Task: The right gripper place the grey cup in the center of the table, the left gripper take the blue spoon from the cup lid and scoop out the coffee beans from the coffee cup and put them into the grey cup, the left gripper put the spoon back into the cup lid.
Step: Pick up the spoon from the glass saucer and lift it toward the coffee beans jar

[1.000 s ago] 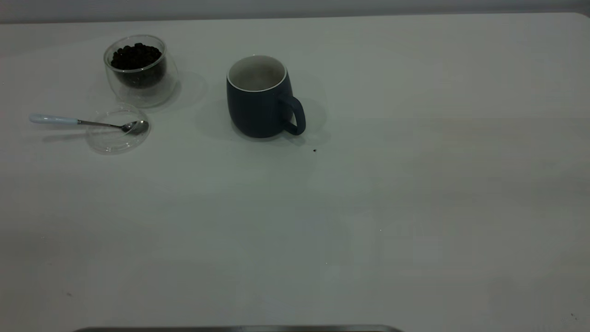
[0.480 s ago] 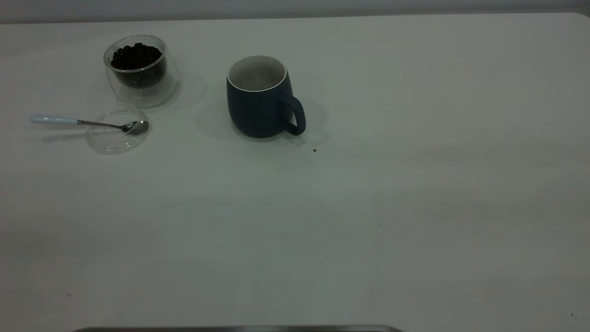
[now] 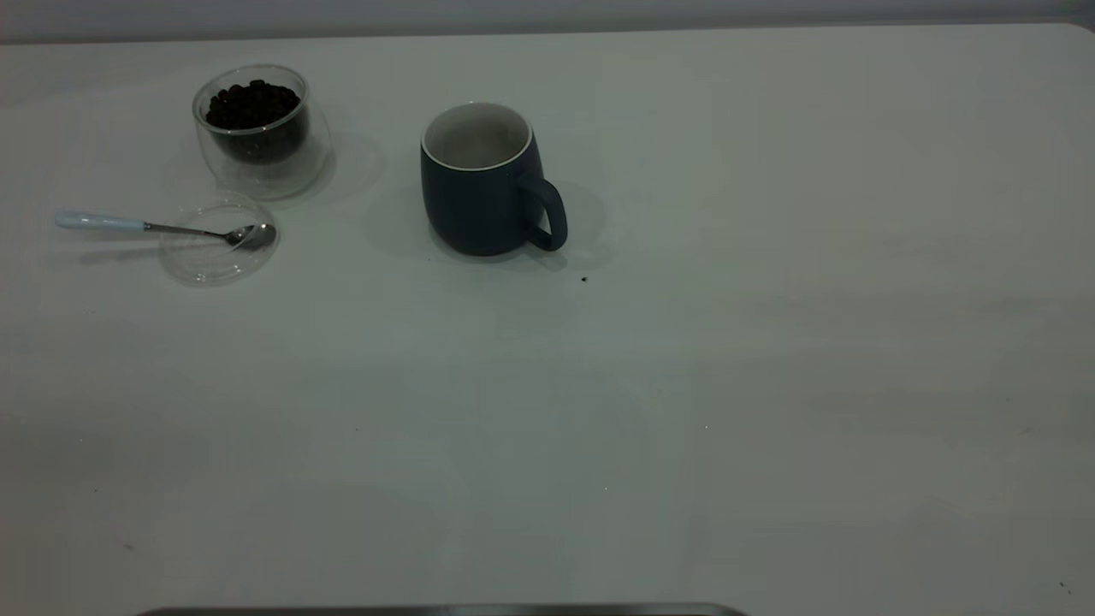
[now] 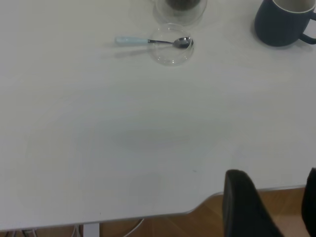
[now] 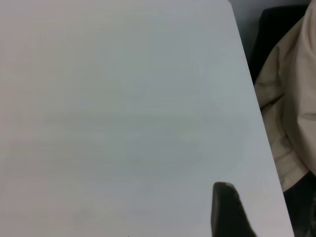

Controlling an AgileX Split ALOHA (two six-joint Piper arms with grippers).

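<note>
Mug: the grey cup (image 3: pixel 481 181) stands upright near the middle of the table (image 3: pixel 770 359), handle turned toward the right arm's side; its white inside looks empty.
Glass cup: the coffee cup (image 3: pixel 261 130) sits well apart from the mug, toward the left arm's side, heaped with coffee beans (image 3: pixel 251 103).
Lid and spoon: the cup lid (image 3: pixel 218 241) lies just in front of the glass cup; the blue spoon (image 3: pixel 162 228) rests with its bowl in the lid and its pale handle sticking out over the tabletop.
Stray bean: one dark speck (image 3: pixel 583 278) lies on the table just beside the mug's handle.
Left gripper: the left gripper (image 4: pixel 271 207) hangs back over the near table edge, well apart from the spoon; its fingers are spread with nothing between them.
Right gripper: only one dark finger (image 5: pixel 228 210) shows over bare tabletop, but the gripper is part open.
Change: nothing on the table has shifted over the last second; mug, glass cup, lid and spoon lie exactly as they did.
Meaning: the mug placement looks done, and the likely next step is the left arm reaching for the spoon handle.
</note>
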